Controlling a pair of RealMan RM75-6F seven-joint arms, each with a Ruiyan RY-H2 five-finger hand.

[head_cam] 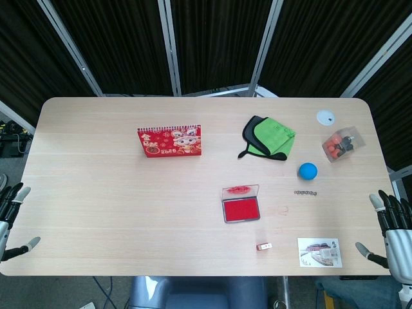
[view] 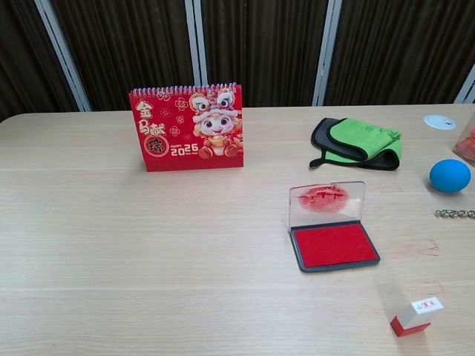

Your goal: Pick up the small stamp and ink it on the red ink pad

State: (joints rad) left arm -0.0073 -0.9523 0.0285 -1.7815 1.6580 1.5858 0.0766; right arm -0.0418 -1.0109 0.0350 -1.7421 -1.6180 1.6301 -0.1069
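The small stamp (head_cam: 264, 246) (view: 415, 316), white with a red end, stands upright near the table's front edge. Just behind it sits the red ink pad (head_cam: 241, 208) (view: 333, 245), its clear lid standing open and smeared with red. My left hand (head_cam: 11, 215) hangs off the table's left front corner with fingers spread and nothing in it. Off the right front corner is my right hand (head_cam: 390, 228), also spread and holding nothing. Both hands are far from the stamp and show only in the head view.
A red desk calendar (head_cam: 169, 141) (view: 188, 127) stands at the back left. A green and black cloth (head_cam: 268, 137) (view: 359, 142), blue ball (head_cam: 308, 170) (view: 450, 176), small chain (head_cam: 305, 192), clear box of small items (head_cam: 342, 143), white disc (head_cam: 326, 117) and a postcard (head_cam: 319, 252) occupy the right side.
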